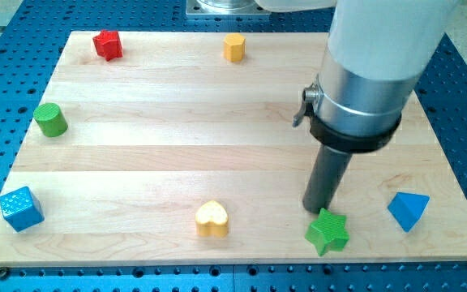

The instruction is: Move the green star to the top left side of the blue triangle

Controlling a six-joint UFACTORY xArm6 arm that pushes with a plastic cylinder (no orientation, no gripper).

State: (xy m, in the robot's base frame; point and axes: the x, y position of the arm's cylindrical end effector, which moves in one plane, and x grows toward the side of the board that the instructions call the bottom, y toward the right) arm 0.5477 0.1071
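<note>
The green star (pixel 327 232) lies near the view's bottom edge of the wooden board, right of centre. The blue triangle (pixel 408 211) lies to its right, slightly higher, with a gap between them. My tip (pixel 315 210) is the lower end of the dark rod and rests just above and left of the green star, touching or nearly touching its upper left point. The arm's white and silver body covers the board's upper right part.
A yellow heart (pixel 212 219) lies at the bottom centre. A blue cube (pixel 20 208) sits at the bottom left, a green cylinder (pixel 50 120) at the left edge, a red block (pixel 108 44) at the top left, a yellow hexagon block (pixel 233 47) at the top centre.
</note>
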